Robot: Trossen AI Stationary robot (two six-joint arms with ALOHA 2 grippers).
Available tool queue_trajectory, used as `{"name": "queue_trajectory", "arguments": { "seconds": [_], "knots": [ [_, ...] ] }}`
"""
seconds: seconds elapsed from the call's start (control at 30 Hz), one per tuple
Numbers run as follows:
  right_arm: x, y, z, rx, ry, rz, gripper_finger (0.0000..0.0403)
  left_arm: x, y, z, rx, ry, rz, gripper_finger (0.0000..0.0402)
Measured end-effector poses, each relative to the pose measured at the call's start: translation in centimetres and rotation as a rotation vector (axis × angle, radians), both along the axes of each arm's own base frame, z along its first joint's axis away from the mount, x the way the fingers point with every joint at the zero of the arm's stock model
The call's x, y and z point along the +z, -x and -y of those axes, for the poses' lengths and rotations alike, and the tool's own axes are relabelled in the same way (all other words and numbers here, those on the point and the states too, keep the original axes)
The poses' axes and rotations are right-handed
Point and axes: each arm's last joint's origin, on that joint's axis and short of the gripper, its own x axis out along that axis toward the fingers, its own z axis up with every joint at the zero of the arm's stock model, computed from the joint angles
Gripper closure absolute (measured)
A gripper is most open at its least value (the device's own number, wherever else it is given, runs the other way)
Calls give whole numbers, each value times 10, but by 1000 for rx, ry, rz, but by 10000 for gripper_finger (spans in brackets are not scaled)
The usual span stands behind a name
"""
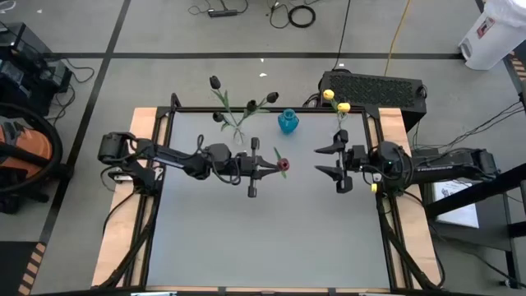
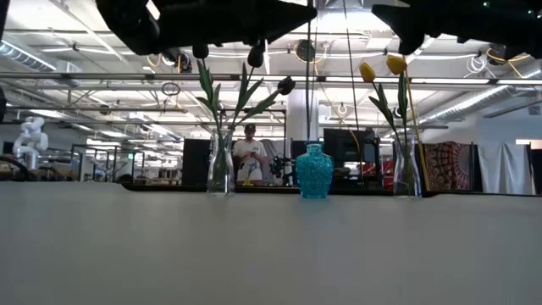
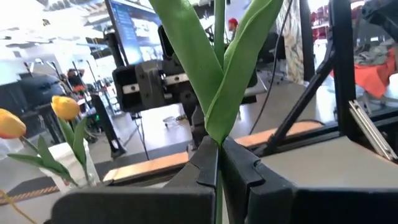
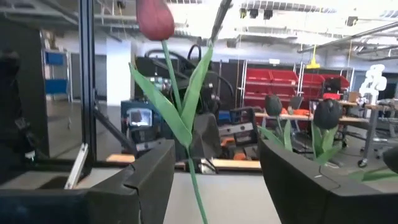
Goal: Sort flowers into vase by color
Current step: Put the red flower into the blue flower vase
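My left gripper (image 1: 275,167) reaches level over the table's middle, shut on a red tulip (image 4: 155,18) with green leaves (image 3: 217,68). My right gripper (image 1: 317,161) stands open a short way to the tulip's right, facing it and touching nothing. Along the far edge stand three vases: a clear vase (image 2: 220,165) holding black tulips (image 1: 215,82), a blue vase (image 2: 314,172) with nothing in it, and a clear vase (image 2: 405,169) holding two yellow tulips (image 2: 381,68). My left gripper pinches the tulip's stem (image 3: 219,149) between its two fingers, just below where the leaves branch off. The fingers come level from the table's left and lie across the stem. The tulip stands upright, head up, its lower stem (image 4: 196,186) hanging below, clear of the table.
A black box (image 1: 374,86) sits behind the table's far right corner and a vacuum cleaner (image 1: 25,148) stands off to the left. A person (image 2: 249,157) stands far off in the room behind. Bare grey table top (image 1: 271,238) stretches toward the near edge.
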Motion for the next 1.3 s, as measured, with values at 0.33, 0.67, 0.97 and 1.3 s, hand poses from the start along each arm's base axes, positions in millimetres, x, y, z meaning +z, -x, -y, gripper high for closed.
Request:
{"name": "queue_trajectory", "arguments": {
  "seconds": [0.33, 0.67, 0.97, 1.3],
  "knots": [
    [-8, -19, -2, 44, -33, 9, 177, 3, -13, -1, 5, 27, 46, 393],
    [-15, -33, -9, 80, -27, 2, 177, -3, -17, -2, 15, 131, 14, 393],
    [-14, -52, -19, 123, -29, -41, 177, -10, -20, 4, 27, 241, -23, 393],
    [-11, -73, -21, 129, -25, -67, 177, -12, -20, 18, -4, 241, -42, 393]
  ]
}}
